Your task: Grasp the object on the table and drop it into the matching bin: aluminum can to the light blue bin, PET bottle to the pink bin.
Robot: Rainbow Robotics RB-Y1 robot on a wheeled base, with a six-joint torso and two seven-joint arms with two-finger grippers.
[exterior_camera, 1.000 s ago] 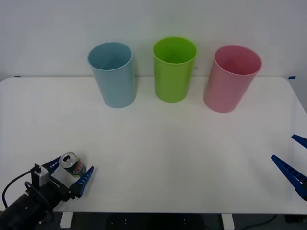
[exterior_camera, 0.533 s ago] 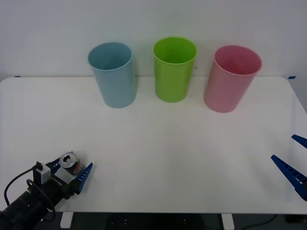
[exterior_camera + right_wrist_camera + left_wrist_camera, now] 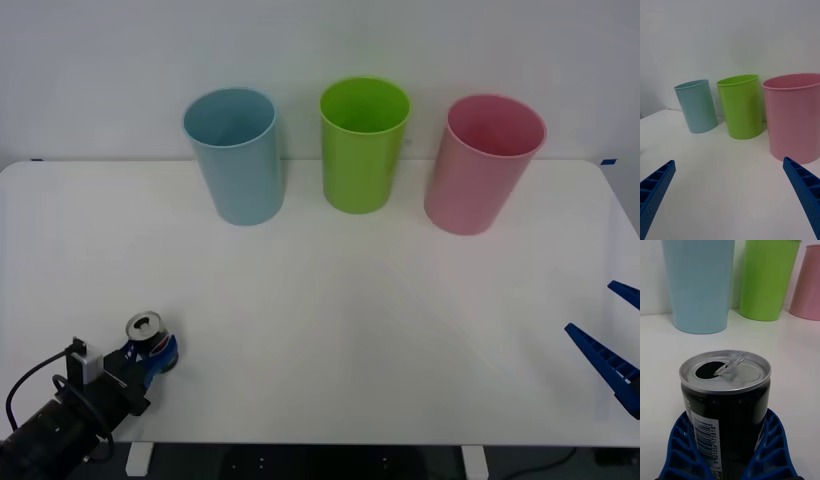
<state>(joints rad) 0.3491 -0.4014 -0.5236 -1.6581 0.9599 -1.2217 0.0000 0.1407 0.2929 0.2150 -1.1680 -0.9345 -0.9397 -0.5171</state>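
now the left end effector [image 3: 150,356], lower left, has closed, pinching the aluminum can [image 3: 146,332]; lifting toward the light blue bin [image 3: 234,156] comes next; right end effector [image 3: 612,335] waits spread.

Left arm [image 3: 50,432]: black cylindrical link, black cable loop alongside, small white block at wrist. Left end effector [image 3: 150,358]: blue ribbed fingers, lattice pattern. Right end effector [image 3: 610,345]: blue, tapered, ribbed, dotted-textured fingers [image 3: 805,195].

even, bright diffuse lighting; soft faint shadows under the bins on the white worktop [image 3: 350,300]; mild sheen on the can's silver top [image 3: 725,370]; bins beyond the fingers [image 3: 767,450] slightly soft.
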